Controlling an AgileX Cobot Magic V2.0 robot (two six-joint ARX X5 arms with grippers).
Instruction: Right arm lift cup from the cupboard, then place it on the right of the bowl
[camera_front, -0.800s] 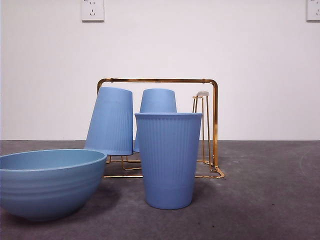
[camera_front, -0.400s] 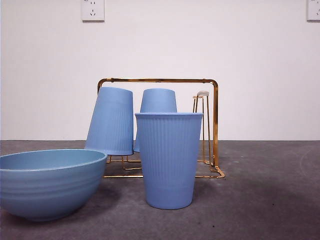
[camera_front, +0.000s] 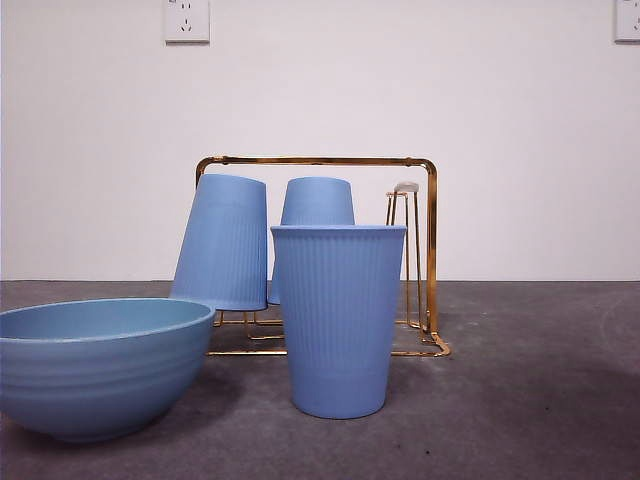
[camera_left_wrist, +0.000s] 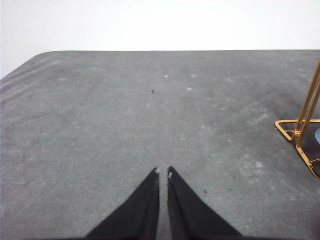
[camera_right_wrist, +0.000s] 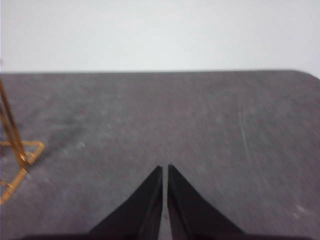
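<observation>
A light blue ribbed cup stands upright on the grey table, just right of the wide blue bowl and in front of the gold wire cupboard. Two more cups hang upside down on the cupboard's pegs. No arm shows in the front view. My right gripper is shut and empty over bare table, with a corner of the cupboard at the edge of its view. My left gripper is shut and empty, with a cupboard corner to one side.
A white wall with two sockets stands behind the table. One peg at the cupboard's right end is bare. Grey table surface lies to the right of the upright cup.
</observation>
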